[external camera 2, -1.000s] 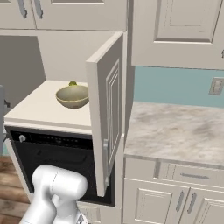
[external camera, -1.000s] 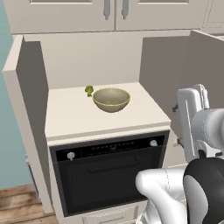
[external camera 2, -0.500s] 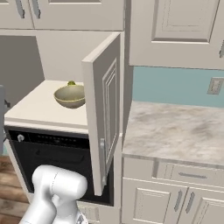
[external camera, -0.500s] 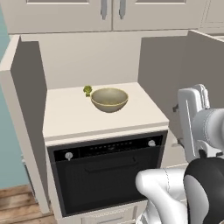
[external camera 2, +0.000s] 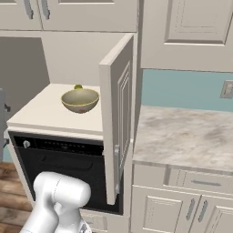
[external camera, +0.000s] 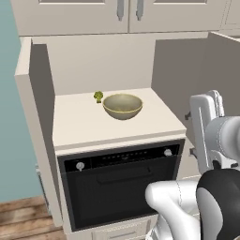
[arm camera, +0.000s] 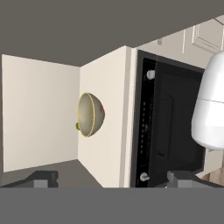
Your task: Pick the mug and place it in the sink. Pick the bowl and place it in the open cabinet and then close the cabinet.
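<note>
Bowl point(external camera: 122, 106) sits upright on the beige floor of the open cabinet point(external camera: 79, 124), directly above the black oven point(external camera: 122, 185), near the back wall. Tiny green broccoli-like item point(external camera: 98, 96) just beside the bowl, at its rear left. Both cabinet doors swung wide; right door point(external camera 2: 117, 118) stands between bowl and marble surface point(external camera 2: 182, 134). Fingers point(arm camera: 46, 178) released, spread wide, holding nothing, well apart from bowl.
</note>
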You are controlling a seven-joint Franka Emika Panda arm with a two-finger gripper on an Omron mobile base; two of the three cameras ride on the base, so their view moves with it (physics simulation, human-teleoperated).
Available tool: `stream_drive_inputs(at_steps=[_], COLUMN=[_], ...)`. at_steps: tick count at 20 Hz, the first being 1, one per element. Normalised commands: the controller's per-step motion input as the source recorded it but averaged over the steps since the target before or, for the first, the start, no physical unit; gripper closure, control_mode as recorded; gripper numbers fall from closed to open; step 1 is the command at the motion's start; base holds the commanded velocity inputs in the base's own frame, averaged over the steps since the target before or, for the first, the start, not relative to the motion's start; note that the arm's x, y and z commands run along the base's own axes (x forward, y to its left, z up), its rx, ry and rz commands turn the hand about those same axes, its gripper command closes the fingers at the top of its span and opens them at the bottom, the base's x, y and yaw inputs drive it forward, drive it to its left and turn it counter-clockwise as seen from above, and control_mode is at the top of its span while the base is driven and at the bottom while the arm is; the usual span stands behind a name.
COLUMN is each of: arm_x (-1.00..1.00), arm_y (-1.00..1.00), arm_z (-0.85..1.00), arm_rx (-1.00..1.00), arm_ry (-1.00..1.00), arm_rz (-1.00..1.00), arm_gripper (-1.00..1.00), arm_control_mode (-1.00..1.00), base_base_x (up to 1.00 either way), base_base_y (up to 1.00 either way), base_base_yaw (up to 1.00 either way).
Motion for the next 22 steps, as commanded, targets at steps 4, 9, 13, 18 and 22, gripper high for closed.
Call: stream_drive_inputs(at_steps=[4,9,13,18,22], arm_x=[0.00,0.00,0.00,0.00,0.00], arm_y=[0.00,0.00,0.00,0.00,0.00], arm_z=[0.00,0.00,0.00,0.00,0.00], arm_rx=[0.00,0.00,0.00,0.00,0.00], arm_ry=[0.00,0.00,0.00,0.00,0.00], arm_rz=[0.00,0.00,0.00,0.00,0.00], arm_gripper=[-1.00,-1.00,-1.00,-1.00,-1.00], arm_control_mode=[1.00,1.00,1.00,1.00,1.00], base_base_x=[-0.03,0.00,0.00,0.00,0.00], base_base_y=[-0.06,0.09,0.13,0.02,0.00], base_base_yaw=[0.00,0.00,0.00,0.00,0.00])
